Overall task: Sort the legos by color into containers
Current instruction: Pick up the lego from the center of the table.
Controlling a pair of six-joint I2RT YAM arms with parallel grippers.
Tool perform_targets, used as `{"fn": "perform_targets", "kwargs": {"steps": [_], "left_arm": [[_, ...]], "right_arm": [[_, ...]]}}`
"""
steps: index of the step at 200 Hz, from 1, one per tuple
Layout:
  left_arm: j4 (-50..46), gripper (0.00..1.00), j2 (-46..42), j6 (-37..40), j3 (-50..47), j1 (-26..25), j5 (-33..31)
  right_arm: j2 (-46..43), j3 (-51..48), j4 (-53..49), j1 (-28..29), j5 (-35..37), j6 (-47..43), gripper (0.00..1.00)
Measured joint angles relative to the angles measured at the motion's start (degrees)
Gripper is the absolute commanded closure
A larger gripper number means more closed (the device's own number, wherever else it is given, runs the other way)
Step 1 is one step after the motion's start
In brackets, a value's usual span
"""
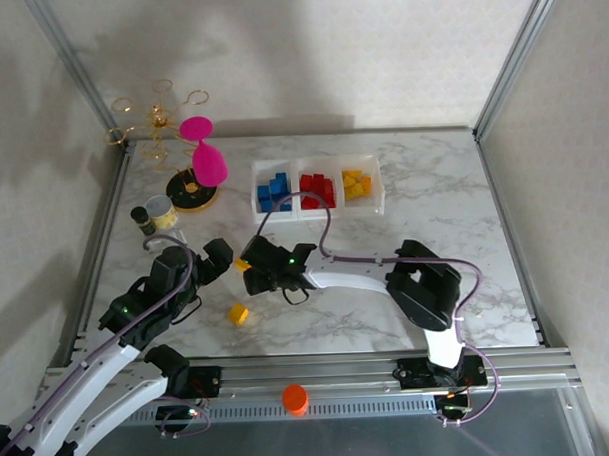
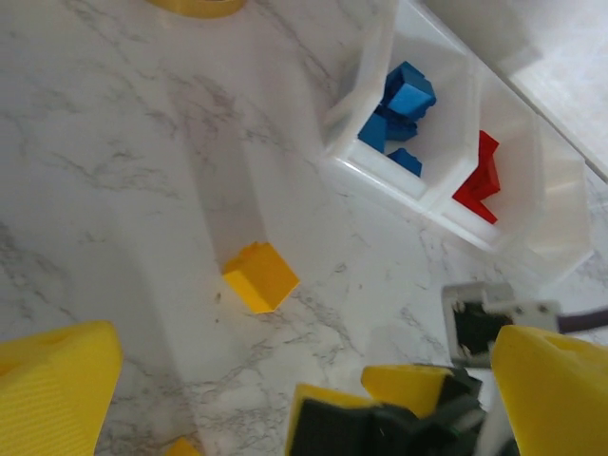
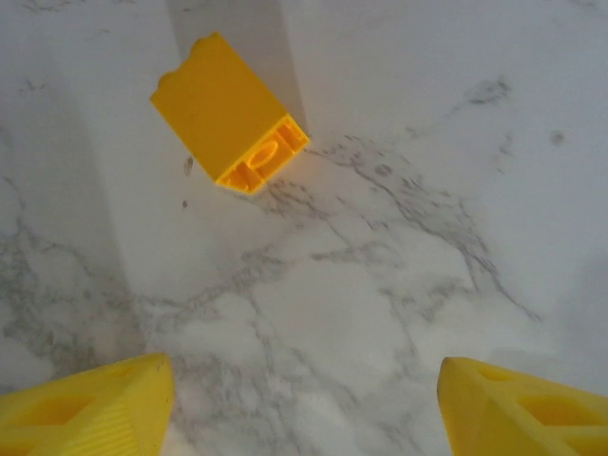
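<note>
Your right gripper point(image 3: 306, 404) is spread wide, the yellow brick point(image 3: 228, 114) lying just ahead with bare marble point(image 3: 380, 285) on every side. Your left gripper point(image 1: 222, 259) is spread too.

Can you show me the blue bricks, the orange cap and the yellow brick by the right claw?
Blue bricks point(image 1: 275, 190): top view, middle of the pile.
Orange cap point(image 1: 294, 398): top view, its top face.
Yellow brick point(image 3: 223, 104): right wrist view, its smooth side.

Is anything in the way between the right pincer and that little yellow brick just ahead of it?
Nothing visible. Bare marble table lies between the open right pincer and the yellow brick.
</note>
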Motion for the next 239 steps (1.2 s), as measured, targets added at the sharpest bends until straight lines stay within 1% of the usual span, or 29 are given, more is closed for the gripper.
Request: {"fn": "perform_targets", "kwargs": {"steps": [28,76,111,128,146,168,182,200,239], "left_arm": [[-1.66,0.0,-1.55,-1.51,-0.87,0.04,-0.83],[-2.64,0.0,-4.2,-3.45,-2.1,0.35,-1.9],[-3.15,0.0,-4.44,-4.66,-2.14,0.35,-2.32],[-3.34,0.0,-4.94,-5.01,-2.47,0.37,-2.51],[-3.56,0.0,-5.4,-5.57,-2.89,0.35,-2.67],[-3.58,0.0,-5.4,-5.81,-3.06,0.35,-2.86],[-3.61,0.0,-5.38,-5.95,-3.21,0.35,-2.95],[-3.72,0.0,-5.38,-5.97,-3.32,0.35,-2.99],[-3.74,0.0,-5.38,-5.99,-3.39,0.35,-3.17]], "right_arm": [[5.25,4.68,1.64,-0.22,-0.52,-3.52,0.25],[10.29,10.73,2.32,-2.1,-1.2,-9.27,0.24],[13.68,14.38,1.92,-3.72,-1.25,-12.87,0.25],[15.26,16.68,0.74,-4.35,-1.42,-14.6,0.29],[16.9,19.21,0.5,-4.79,-1.64,-16.02,0.31],[18.6,21.53,-0.24,-4.92,-1.84,-17.55,0.38],[18.75,21.81,-0.92,-4.92,-2.21,-18.27,0.42],[18.75,22.14,-1.55,-4.92,-2.69,-19.1,0.51],[18.75,22.23,-2.73,-4.92,-2.67,-19.23,0.62]]}}
